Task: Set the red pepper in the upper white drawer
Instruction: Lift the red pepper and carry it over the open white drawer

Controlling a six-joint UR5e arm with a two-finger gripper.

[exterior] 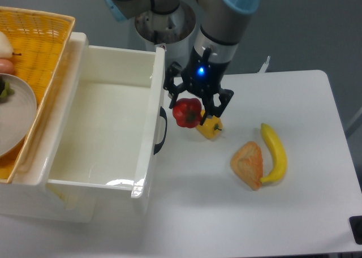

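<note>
My tool (195,107) is clamped on the red pepper (186,112), held just right of the upper white drawer (148,150). I can't make out the stem direction or long axis.

Red pepper (187,112): small, shiny, held up off the surface, just right of the drawer's black handle. Upper white drawer (144,173): big, open, deep walls, nothing inside.

gripper (189,112) closed on red pepper (186,112), held above table (317,207) | just right of upper white drawer (144,173) handle | yellow pepper (210,127) on table beside it | banana (275,153), bread piece (248,164) further right
</note>
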